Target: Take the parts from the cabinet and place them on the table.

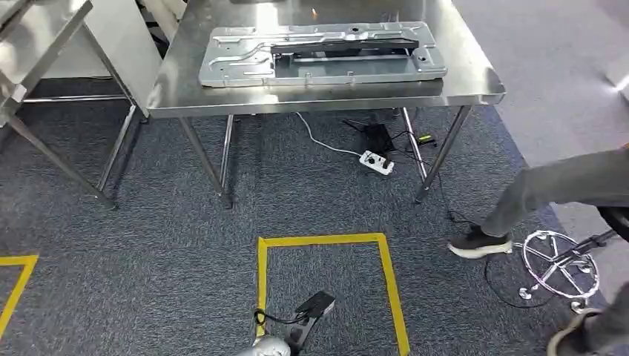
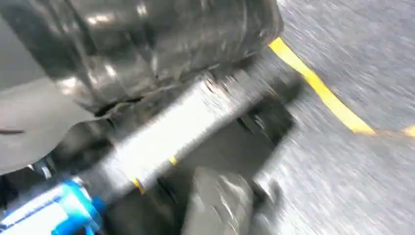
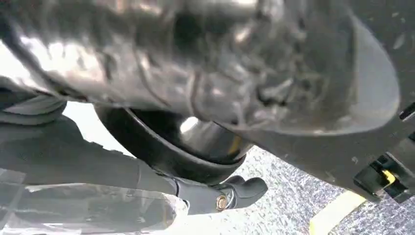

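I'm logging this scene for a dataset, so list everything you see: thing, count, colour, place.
table: one, steel, straight ahead
metal panel: one, grey, flat on the table
black bar: one, lying on the panel
second table: one, steel, partly seen at far left
power strip: one, white, on the carpet under the table, with a white cable
dark cables: a few, under the table
tape square: one, yellow, on the carpet in front of the table
tape corner: one, yellow, lower left of the floor
chair base: one, chrome, at right
person's leg: grey trousers, dark shoe, at right
robot's hands: blurred in the left wrist view, hard to make out in the right
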Controlling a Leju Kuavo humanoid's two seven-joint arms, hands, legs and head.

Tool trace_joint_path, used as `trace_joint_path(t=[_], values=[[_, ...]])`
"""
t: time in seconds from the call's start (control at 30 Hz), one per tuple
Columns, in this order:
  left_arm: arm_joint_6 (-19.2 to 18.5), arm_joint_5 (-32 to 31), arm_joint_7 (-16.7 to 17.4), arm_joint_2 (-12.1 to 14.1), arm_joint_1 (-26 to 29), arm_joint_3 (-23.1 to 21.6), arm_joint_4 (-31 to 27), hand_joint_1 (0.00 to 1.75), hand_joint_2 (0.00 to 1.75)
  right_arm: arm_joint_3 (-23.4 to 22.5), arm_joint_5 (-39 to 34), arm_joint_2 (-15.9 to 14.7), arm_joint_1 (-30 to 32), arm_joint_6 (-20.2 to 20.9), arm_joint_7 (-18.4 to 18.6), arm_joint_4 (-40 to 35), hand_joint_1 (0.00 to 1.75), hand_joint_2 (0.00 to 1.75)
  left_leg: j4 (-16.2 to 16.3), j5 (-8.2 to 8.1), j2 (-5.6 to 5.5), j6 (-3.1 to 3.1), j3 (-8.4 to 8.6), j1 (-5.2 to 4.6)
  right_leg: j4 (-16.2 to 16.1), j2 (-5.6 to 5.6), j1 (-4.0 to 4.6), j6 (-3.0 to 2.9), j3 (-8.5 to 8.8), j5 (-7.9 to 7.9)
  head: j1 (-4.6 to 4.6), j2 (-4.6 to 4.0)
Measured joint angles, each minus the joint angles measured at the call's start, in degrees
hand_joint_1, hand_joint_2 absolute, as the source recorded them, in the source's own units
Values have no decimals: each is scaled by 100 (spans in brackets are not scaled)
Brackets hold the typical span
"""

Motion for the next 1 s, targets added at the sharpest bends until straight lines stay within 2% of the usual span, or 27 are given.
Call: trace_joint_path(t=[0.03, 0.07, 0.1, 0.17, 0.2, 0.23, 0.27, 0.3, 0.33, 0.37, 0.4, 0.43, 0.47, 0.53, 0.57, 0.6, 0.63, 0.7, 0.73, 0.77, 0.8, 0.83, 0.87, 0.9, 0.93, 0.97, 1.0], values=[[-159, 68, -397, 0, 0, 0, 0, 0, 0, 2, 44, 11, -6, 64, -38, 0, 0, 0, -486, 238, -48, 15, 270, 6, 1, 74, -8, 20, -6, 13, 2, 0], [-540, 73, -1111, 0, 1, -2, 82, 0, 0, 4, 103, 24, -11, 116, -83, 0, 0, 0, -1002, 431, -292, 33, 548, 22, 2, 139, -28, 42, -13, 27, -2, 0], [-1091, 40, -1871, 6, 15, -6, 233, 0, 0, 7, 177, 24, -37, 212, -120, 4, 0, 0, -1203, 334, -529, 56, 626, 16, 3, 175, -15, 80, -37, 49, 7, 0], [-2283, -103, -3445, 105, 99, -37, 731, 0, 0, 46, 335, 24, -76, 420, -123, 15, 0, 0, -1267, 359, -446, 73, 637, -6, -17, 295, -44, 166, -76, 99, 11, -2], [-2723, -166, -3996, 155, 166, -44, 933, 0, 0, 63, 387, 24, -73, 481, -123, 26, 0, 0, -1250, 362, -386, 93, 656, -19, -67, 376, -49, 214, -78, 131, 13, 0], [-2902, -192, -4236, 199, 263, -46, 1069, 0, 0, 72, 389, 24, -73, 497, -123, 35, 0, 0, -1299, 393, -313, 136, 678, -17, -99, 455, -41, 261, -79, 163, 18, -2], [-2987, -216, -4290, 236, 361, -48, 1203, 0, 0, 81, 389, 24, -79, 523, -123, 44, 0, 0, -1384, 451, -209, 210, 709, 36, -68, 349, -45, 258, -82, 127, 20, 0], [-2997, -216, -4290, 262, 498, -50, 1360, 0, 0, 90, 389, 18, -78, 529, -112, 61, 0, 0, -1413, 472, -126, 250, 721, 14, 96, 72, -13, 256, -149, -27, 24, -2], [-3006, -227, -4296, 295, 636, -50, 1487, 0, 0, 92, 389, 7, -80, 534, -116, 72, 0, 0, -1414, 474, -41, 284, 711, -5, 458, -65, 10, 253, -313, -277, 28, 0], [-3072, -231, -4224, 324, 733, -50, 1589, 0, 0, 94, 398, 4, -106, 534, -116, 83, 0, 0, -1406, 473, 42, 286, 696, -27, 896, -109, 21, 259, -498, -505, 37, 0], [-3230, -185, -3934, 328, 739, -52, 1672, 0, 0, 96, 468, 4, -123, 534, -107, 94, 0, 0, -1404, 472, 126, 296, 679, -53, 1312, -127, 24, 265, -662, -672, 26, -2], [-3398, -43, -3385, 286, 625, -55, 1742, 0, 0, 116, 547, 4, -141, 540, -50, 103, 0, 0, -1390, 474, 202, 308, 658, -68, 1576, -137, 27, 268, -751, -728, 31, 0], [-3434, 148, -2536, 210, 422, -55, 1792, 0, 0, 153, 603, 4, -153, 555, 26, 109, 0, 0, -1369, 473, 249, 310, 632, -78, 1570, -157, 30, 267, -712, -644, 31, 0], [-3249, 374, -1131, -47, -137, -55, 1768, 0, 0, 216, 590, 4, -143, 586, 172, 122, 0, 0, -1295, 468, 308, 311, 588, -82, 860, -264, 29, 250, -291, -224, 33, 0], [-3042, 431, -798, -174, -382, -55, 1712, 0, 0, 241, 562, 9, -141, 608, 257, 129, 0, 0, -1257, 446, 339, 302, 585, -87, 381, -456, 42, 228, -28, -23, 39, 0], [-2841, 391, -771, -208, -505, -55, 1685, 0, 0, 247, 524, 9, -140, 630, 308, 138, 0, 0, -1241, 427, 374, 278, 583, -105, 110, -753, 94, 194, 102, -110, 42, 0], [-2627, 297, -971, 135, -480, -57, 1755, 0, 0, 247, 457, -7, -143, 665, 319, 151, 0, 0, -1219, 399, 464, 237, 595, -148, 14, -761, 158, 116, 108, -86, 88, -2], [-2812, 258, -1844, 644, -377, -57, 1827, 0, 0, 251, 450, -61, -121, 735, 253, 168, 0, 0, -1298, 385, 706, 166, 678, -153, 8, -505, 154, 32, 116, -55, 88, -2], [-2893, 243, -2136, 970, -343, -59, 1937, 0, 0, 265, 496, -66, -106, 757, 166, 173, 0, 0, -1303, 367, 834, 141, 728, -150, -2, -360, 150, -4, 104, -34, 79, -2], [-2943, 195, -2367, 1085, -266, -61, 1989, 0, 0, 293, 540, -74, -79, 767, 89, 186, 0, 0, -1276, 326, 892, 100, 732, -142, -32, -263, 104, -54, 99, -1, 63, 0], [-2936, 175, -2487, 1360, -144, -63, 2120, 0, 0, 313, 612, -87, -80, 732, 52, 195, 0, 0, -1138, 189, 499, 26, 685, -95, -30, -173, 97, -82, 71, 18, 44, -2], [-2932, 155, -2542, 1553, -106, -63, 2212, 0, 0, 350, 636, -90, -81, 704, 61, 212, 0, 0, -834, -29, 227, -4, 531, -86, -29, -156, 82, -100, 46, 29, -26, 0], [-2932, 149, -2561, 1631, -88, -63, 2249, 0, 0, 383, 671, -90, -86, 695, 59, 221, 0, 0, -414, -263, 84, -30, 317, -89, -29, -161, 81, -110, 24, 35, -55, -2], [-2932, 127, -2557, 1692, -67, -63, 2282, 0, 0, 405, 682, -87, -88, 689, 59, 227, 0, 0, 21, -448, 29, -44, 98, -89, -27, -132, 83, -117, 5, 40, -66, -2], [-2938, 74, -2515, 1703, -12, -63, 2288, 0, 0, 437, 684, -85, -88, 669, 52, 232, 0, 0, 330, -522, 22, -47, -45, -89, -21, -112, 90, -122, -8, 44, -74, 0], [-2949, 66, -2491, 1709, 57, -63, 2293, 0, 0, 457, 686, -85, -86, 625, 26, 234, 0, 0, 356, -448, 21, -38, -51, -89, -19, -55, 94, -123, -9, 45, -72, -2], [-2964, 98, -2474, 1714, 138, -63, 2293, 0, 0, 481, 682, -85, -82, 549, -15, 234, 0, 0, 131, -248, 14, -15, 63, -90, -19, 22, 97, -122, -8, 45, -74, -2]])
